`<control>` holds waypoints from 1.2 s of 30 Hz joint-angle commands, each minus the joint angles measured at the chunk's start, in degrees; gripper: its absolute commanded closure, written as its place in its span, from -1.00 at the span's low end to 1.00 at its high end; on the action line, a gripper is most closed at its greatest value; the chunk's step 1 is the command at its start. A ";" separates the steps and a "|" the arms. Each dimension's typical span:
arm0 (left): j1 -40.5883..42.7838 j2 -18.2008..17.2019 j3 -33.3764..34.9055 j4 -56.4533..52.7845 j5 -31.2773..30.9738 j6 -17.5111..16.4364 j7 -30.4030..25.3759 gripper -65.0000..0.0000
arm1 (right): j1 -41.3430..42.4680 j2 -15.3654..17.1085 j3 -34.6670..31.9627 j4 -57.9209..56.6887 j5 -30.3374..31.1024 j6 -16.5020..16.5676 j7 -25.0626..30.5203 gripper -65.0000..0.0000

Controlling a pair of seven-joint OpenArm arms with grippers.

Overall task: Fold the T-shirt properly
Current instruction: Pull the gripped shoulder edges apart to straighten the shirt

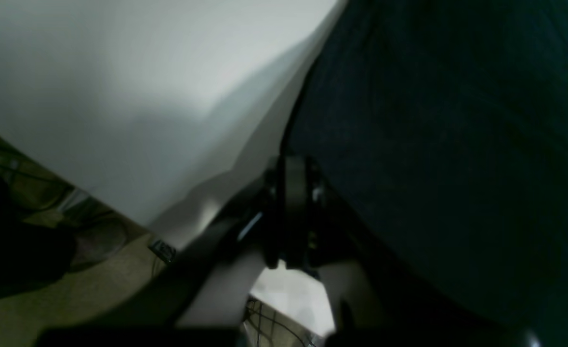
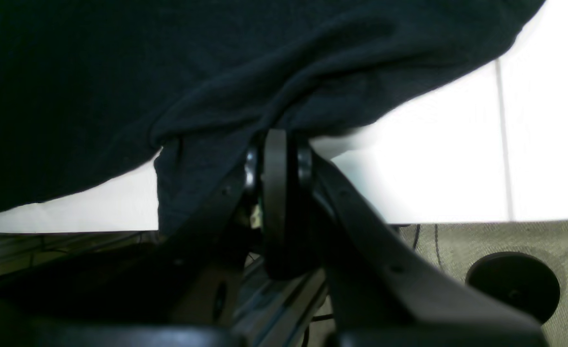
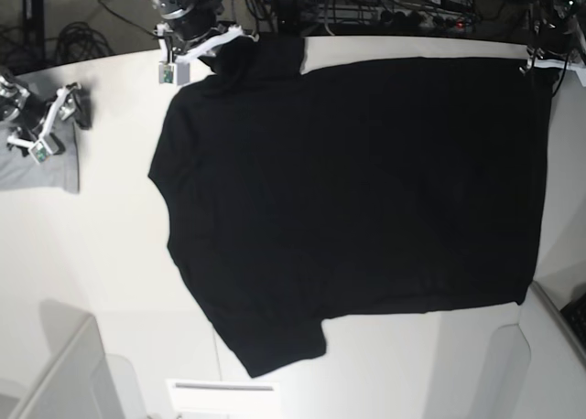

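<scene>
While most of the table [image 3: 101, 254] is taken up by the shirt [image 3: 357, 190], little detail can be read from its black cloth in the base view: no print and no tag can be made out there. It is spread flat, with one sleeve pointing toward the near edge and the other bunched at the far edge. The hem side lies toward that view's right.

The right gripper [image 3: 229, 37] is seen at the far left corner of the shirt, by the bunched sleeve. In the right wrist view its jaws are pressed together on a gathered fold of the dark cloth [image 2: 274, 96], which hangs in creases around them [image 2: 275, 140]. The lower part of that view is blocked by the dark gripper body, out of focus.

The left gripper [image 3: 540, 62] is found at the far right corner, partly cut off by the frame edge. In the left wrist view it is clamped [image 1: 293, 161] on the shirt's edge, with dark fabric [image 1: 447, 144] filling the right half and the white table [image 1: 144, 96] the left. That view is dim and blurred, so the fingertips are hard to separate from the cloth.

A grey cloth [image 3: 41, 172] lies at the left edge of the table, partly cut off, well apart from the shirt.
</scene>
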 commanded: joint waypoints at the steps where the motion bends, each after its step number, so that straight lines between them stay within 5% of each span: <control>1: 0.55 -0.78 -0.29 2.65 -0.60 -0.49 -1.41 1.00 | -0.34 -0.04 0.00 1.97 0.33 0.50 1.00 1.00; 11: 2.14 -0.52 -0.29 9.42 -0.60 -0.49 -1.24 1.00 | 0.89 2.51 -6.95 2.94 0.60 0.59 1.44 1.00; 30: 1.70 -0.70 0.06 12.50 -1.12 -0.31 -1.06 1.00 | 8.36 2.51 -6.77 3.03 0.69 -0.02 -1.82 1.00; 36: 0.64 -0.70 0.06 13.11 -0.86 -0.14 -1.06 1.00 | 11.09 2.51 -6.77 2.94 0.69 -2.40 -2.87 1.00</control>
